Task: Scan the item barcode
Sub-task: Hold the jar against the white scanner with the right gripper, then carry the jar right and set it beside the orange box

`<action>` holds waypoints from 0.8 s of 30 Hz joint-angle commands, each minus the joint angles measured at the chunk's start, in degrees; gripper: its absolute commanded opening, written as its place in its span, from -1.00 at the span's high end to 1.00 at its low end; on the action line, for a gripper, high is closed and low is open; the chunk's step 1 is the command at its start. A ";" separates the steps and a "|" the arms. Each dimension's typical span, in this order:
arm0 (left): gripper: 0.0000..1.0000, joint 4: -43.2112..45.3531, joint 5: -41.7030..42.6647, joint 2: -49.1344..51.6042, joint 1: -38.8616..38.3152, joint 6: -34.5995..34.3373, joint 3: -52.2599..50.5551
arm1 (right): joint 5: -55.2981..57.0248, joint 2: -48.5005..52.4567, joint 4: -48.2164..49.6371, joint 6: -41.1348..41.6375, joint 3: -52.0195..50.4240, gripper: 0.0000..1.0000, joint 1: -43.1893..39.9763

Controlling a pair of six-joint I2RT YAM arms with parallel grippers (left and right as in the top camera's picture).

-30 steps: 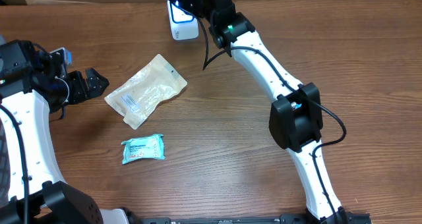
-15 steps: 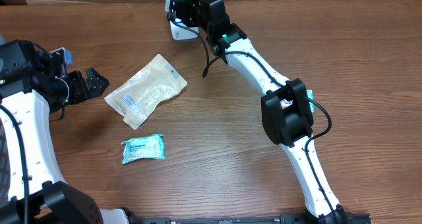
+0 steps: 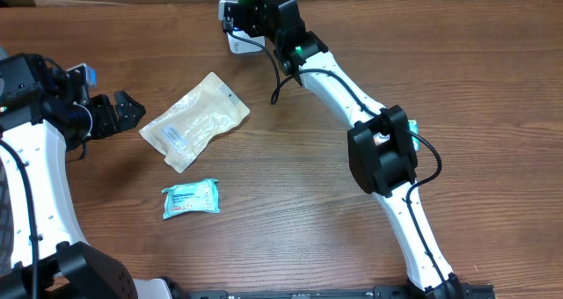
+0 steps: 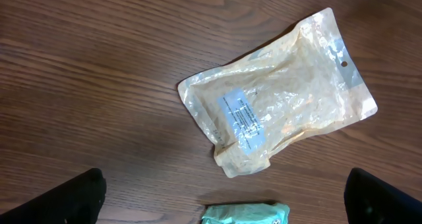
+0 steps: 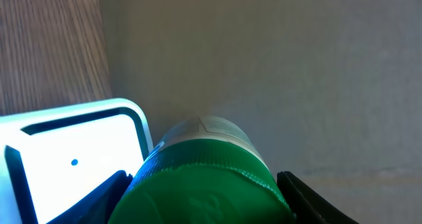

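Between the fingers of our right gripper we clench the green-capped bottle, which has come down since a second ago and now sits just beside the lit scanner; we judge scanning underway. Our left gripper hangs spread, empty.

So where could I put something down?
Free: the wood between the teal packet and the right arm, and right of that arm. Crowded: the scanner, where the right gripper holds a green-capped bottle, and around the tan pouch.
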 commanded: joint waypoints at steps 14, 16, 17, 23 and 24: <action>-0.99 0.22 0.24 -0.48 -0.37 -0.55 0.02 | -27.96 -20.46 -24.52 34.10 0.79 -0.04 0.59; -0.99 0.22 0.24 -0.48 -0.37 -0.55 0.02 | -31.56 -22.51 -32.20 37.20 0.79 0.03 0.59; -0.99 0.22 0.24 -0.46 -0.37 -0.55 0.02 | -32.02 -23.41 -36.74 38.56 0.79 0.04 0.59; -0.99 0.22 0.24 -0.48 -0.37 -0.55 0.02 | -26.14 -23.82 -60.94 39.06 0.76 -0.05 0.24; -0.99 0.22 0.24 -0.46 -0.37 -0.55 0.02 | -24.04 -23.63 -64.76 39.08 0.76 -0.07 0.07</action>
